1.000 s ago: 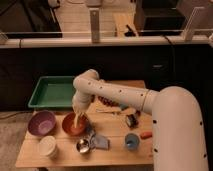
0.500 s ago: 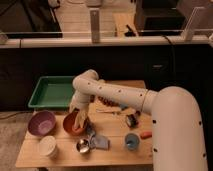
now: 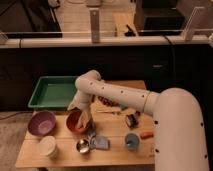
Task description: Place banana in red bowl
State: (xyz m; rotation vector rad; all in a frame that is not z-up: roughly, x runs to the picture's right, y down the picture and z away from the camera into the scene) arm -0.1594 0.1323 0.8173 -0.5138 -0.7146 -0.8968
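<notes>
We see our pincer (image 3: 84,118) hanging low over the round orange-red plastic bowl (image 3: 76,122), at its right side, with the slim pale yellow-green banana (image 3: 86,119) let go from its open fingers and leaning down toward the bowl's right rim. The banana looks partly inside the bowl, though we cannot tell whether its lower end touches the floor of it. To finish this step well, we judge we should draw our open pincer away without tipping the fruit out over the rim onto the wooden table (image 3: 115,150). A straight upward lift should keep us off the purple bowl (image 3: 41,123) and the small steel cup (image 3: 83,146) nearby.
</notes>
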